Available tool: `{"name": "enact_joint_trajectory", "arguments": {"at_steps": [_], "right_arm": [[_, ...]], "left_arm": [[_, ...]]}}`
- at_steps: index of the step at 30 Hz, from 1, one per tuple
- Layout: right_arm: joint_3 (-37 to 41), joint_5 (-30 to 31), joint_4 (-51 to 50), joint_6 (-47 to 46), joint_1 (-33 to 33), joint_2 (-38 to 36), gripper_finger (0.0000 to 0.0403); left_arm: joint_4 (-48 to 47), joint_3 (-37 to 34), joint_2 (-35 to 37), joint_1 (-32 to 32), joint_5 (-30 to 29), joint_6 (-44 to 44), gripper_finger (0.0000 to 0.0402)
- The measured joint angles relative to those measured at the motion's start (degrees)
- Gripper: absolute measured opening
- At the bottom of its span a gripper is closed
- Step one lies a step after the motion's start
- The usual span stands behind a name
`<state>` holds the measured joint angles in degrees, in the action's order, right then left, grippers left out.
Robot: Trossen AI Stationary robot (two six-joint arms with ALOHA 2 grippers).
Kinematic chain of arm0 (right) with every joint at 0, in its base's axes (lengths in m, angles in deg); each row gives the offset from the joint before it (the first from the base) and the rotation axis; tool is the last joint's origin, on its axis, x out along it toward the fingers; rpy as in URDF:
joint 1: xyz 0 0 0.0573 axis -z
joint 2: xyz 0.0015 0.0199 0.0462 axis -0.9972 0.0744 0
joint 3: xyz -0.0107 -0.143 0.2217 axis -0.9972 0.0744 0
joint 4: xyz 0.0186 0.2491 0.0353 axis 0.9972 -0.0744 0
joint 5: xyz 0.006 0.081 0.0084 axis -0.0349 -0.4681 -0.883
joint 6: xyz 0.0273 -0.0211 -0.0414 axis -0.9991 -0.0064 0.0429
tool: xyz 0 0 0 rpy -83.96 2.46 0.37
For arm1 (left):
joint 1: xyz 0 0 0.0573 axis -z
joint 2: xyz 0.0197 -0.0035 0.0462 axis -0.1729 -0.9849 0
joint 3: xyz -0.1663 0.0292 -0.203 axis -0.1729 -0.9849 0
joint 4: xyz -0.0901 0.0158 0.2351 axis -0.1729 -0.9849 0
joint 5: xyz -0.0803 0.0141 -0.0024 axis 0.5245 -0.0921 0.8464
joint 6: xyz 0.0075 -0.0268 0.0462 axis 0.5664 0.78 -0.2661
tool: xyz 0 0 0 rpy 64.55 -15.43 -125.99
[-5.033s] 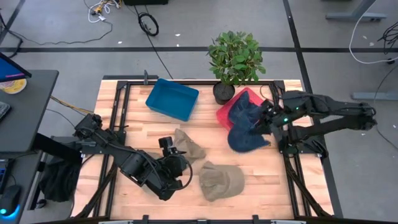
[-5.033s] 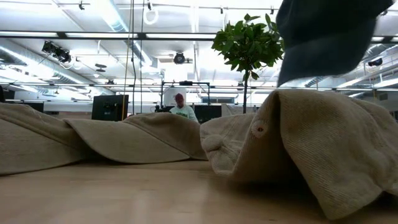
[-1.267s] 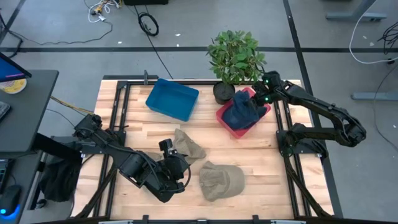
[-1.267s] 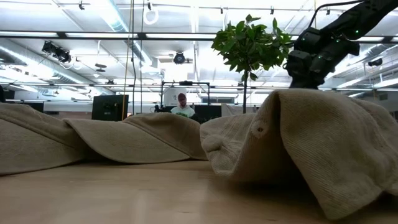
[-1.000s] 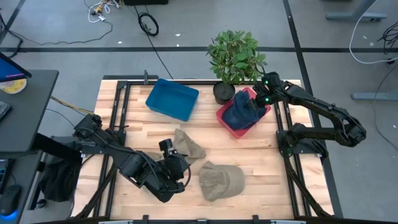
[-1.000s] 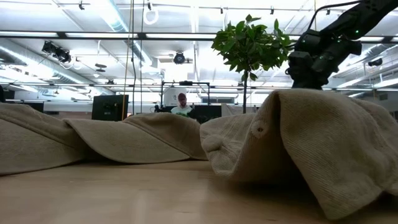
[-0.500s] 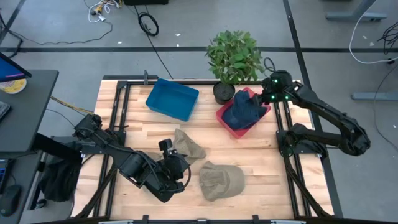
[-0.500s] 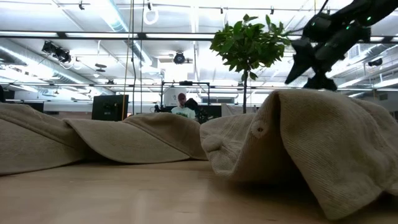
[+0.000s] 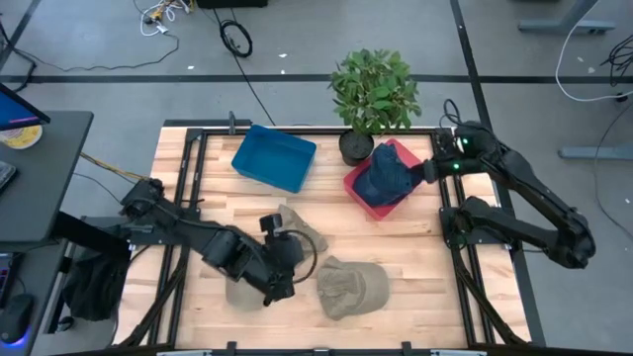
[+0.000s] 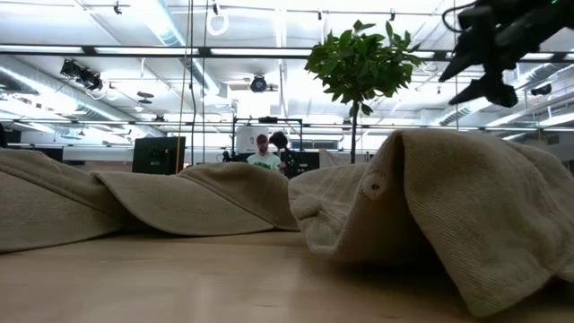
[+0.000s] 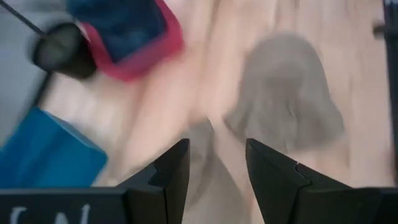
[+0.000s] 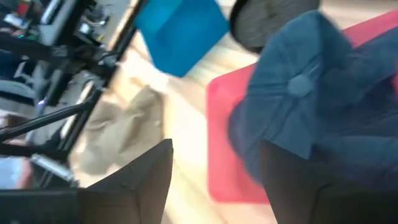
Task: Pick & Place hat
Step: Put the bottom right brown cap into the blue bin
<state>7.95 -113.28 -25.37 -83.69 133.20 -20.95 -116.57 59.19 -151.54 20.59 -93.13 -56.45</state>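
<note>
You have four hats: one navy cap (image 9: 383, 174) lying in the red bin (image 9: 362, 193), three tan caps (image 9: 353, 286) on the table nearer you. Beside the bin, the right gripper (image 9: 427, 172) stands parted and empty. Left gripper (image 9: 280, 280), partly spread, hovers between the tan caps.

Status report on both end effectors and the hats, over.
Right end effector open, empty, beside red bin. Blue hat in the bin. Left end effector open over table, near three tan hats. Nothing blocking.

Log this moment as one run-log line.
blue hat: in red bin | right gripper: open, beside bin | left gripper: open, over tan hats
</note>
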Motion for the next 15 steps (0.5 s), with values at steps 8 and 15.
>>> {"name": "enact_joint_trajectory", "arguments": {"at_steps": [8, 15], "right_arm": [[0.0, -5.7, 3.5, -6.2, -6.9, -9.8, 0.0218], [0.0, -3.9, 13.0, -13.9, -13.6, -14.2, 0.0217]], "left_arm": [[-9.0, 0.0, 0.0, -7.2, 19.3, -4.4, 0.016], [-17.1, 0.0, 0.0, -13.4, 29.2, -8.4, 0.016]]}}
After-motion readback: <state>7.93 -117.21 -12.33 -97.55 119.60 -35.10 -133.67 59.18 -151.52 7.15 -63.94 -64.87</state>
